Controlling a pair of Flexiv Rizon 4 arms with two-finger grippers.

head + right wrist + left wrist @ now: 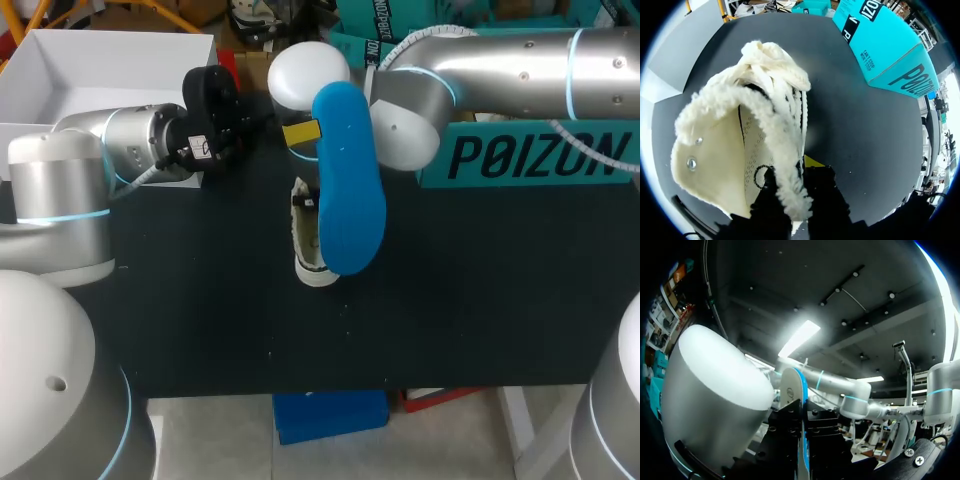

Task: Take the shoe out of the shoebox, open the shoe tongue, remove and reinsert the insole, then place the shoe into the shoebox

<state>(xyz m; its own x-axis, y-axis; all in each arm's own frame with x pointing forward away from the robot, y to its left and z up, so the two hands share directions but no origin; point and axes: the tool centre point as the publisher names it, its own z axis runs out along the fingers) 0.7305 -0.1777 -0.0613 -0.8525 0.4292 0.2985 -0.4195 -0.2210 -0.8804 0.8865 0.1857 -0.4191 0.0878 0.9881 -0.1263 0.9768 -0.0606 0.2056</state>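
shoe (312, 268) lies on the black table (200, 310) near its middle, cream with a fleecy lining, mostly hidden in the head view under the blue insole (348, 180). the insole is out of the shoe and held up above it, blue underside toward the head camera.

the left arm (130, 145) comes in level from the left. in its wrist view the left gripper (802, 457) shows as two black fingers clamped on the insole (790, 387), which stands edge-on between them – white on one face, blue along the rim.

the right arm (500, 70) reaches over from the right, its wrist above the shoe. the right gripper (800, 197) points down at the shoe (730, 150), and its fingers are closed on the fleecy edge of the opening.

a teal box (530, 150) sits on the table's right side, well apart from the shoe – an open white box (100, 65) is at the far left corner.
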